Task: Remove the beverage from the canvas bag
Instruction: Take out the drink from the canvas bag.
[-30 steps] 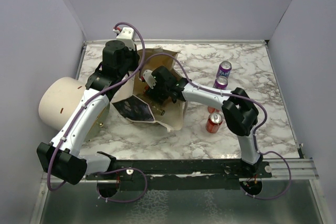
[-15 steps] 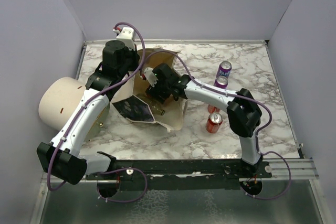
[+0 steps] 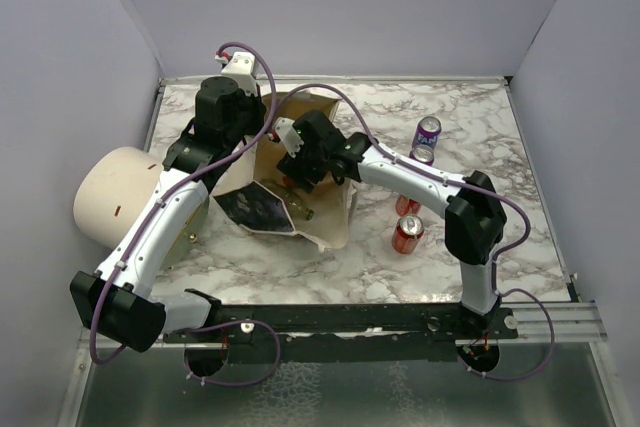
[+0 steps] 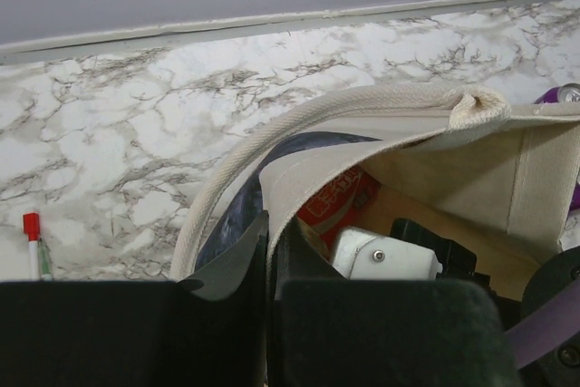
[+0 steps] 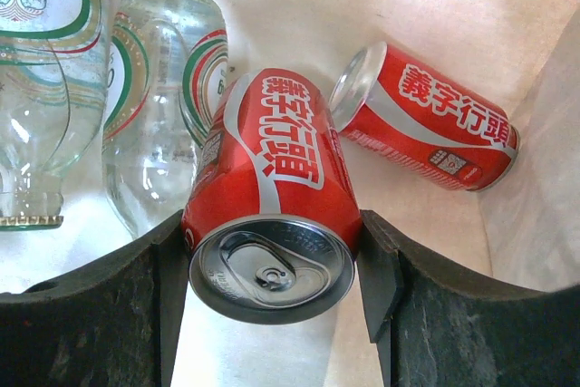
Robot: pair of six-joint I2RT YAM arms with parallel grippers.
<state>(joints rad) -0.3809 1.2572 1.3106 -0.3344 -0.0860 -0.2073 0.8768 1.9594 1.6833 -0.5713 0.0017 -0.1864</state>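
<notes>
Right gripper point(image 5: 272, 256): jaws clamped on the red can point(image 5: 272, 178), one pad on each flank. The can is red with white characters and a white swoosh, its silver lid and tab facing the wrist camera. It sits inside the canvas bag point(image 3: 335, 222). Beside it lie a second red can point(image 5: 426, 129) and two clear glass bottles point(image 5: 154, 88). Left gripper point(image 4: 270, 265): pinched tight on the bag's cream rim.

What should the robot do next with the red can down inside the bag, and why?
Probably lift the right gripper straight up and out of the canvas bag. Its fingers press both sides of the red can, so the grab looks done. The left gripper pinches the bag's rim, which seems to hold the mouth open.
</notes>
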